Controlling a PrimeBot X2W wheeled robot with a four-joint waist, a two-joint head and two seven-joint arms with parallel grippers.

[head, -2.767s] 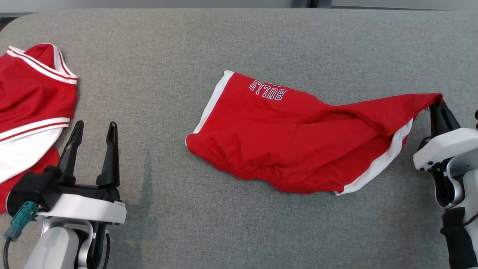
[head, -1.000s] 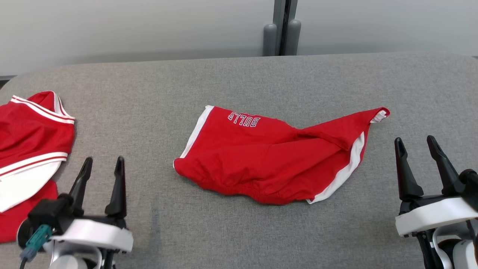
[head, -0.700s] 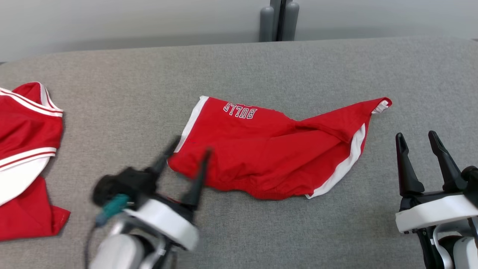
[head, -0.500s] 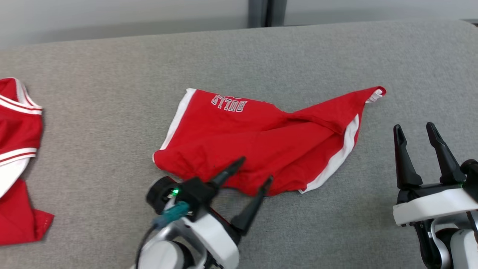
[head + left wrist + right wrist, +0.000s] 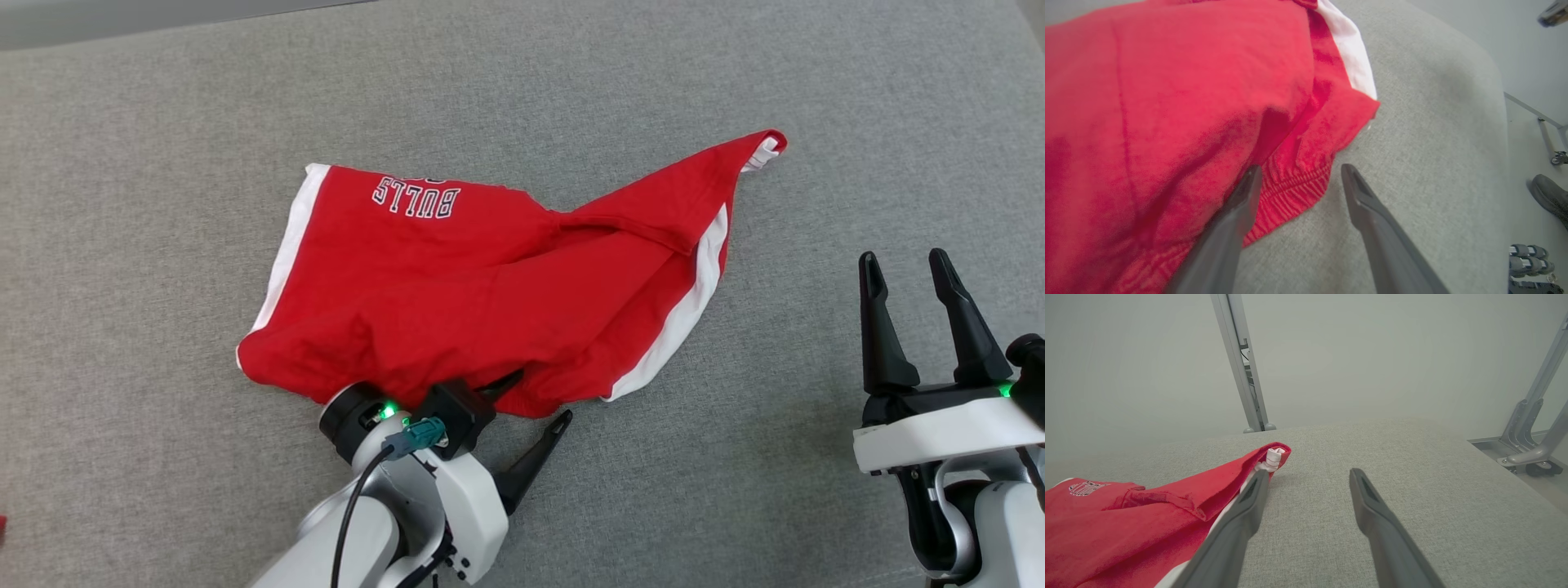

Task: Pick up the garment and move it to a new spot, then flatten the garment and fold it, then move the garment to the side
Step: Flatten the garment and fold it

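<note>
Shorts (image 5: 490,294) lay mid-table on the grey padded top (image 5: 163,98), crumpled, not flat. Long axis ran L-R across the robot's front. The R end was pulled to a point (image 5: 763,147) aiming far-right. "BULLS" print (image 5: 416,196) sat at the far-left part, upside down in head view. Elastic waistband (image 5: 1290,192) was along the near edge, white trim (image 5: 694,302) down the R side.

Left gripper (image 5: 537,398) was at the near hem, angled up-right, jaws wide apart, gripping nothing. In left wrist view the gripper (image 5: 1301,168) straddled the waistband edge. One finger (image 5: 1237,212) was against the red cloth, the other (image 5: 1367,204) over bare table. Couldn't tell if the first finger was on top of the fabric or under it.

Right gripper (image 5: 902,258) was at lower R, jaws fully spread and empty, well apart from the shorts. In right wrist view (image 5: 1309,473) it pointed past the shorts' R tip.

Vs 1 s ago: L arm had shifted a little R along the hem and come down. R arm hadn't moved. The shorts' lay looked unchanged, but the whole head view had shifted, so the cam moved, not the cloth. Vs approx 3 s ago: R claw had let go of the R corner.
</note>
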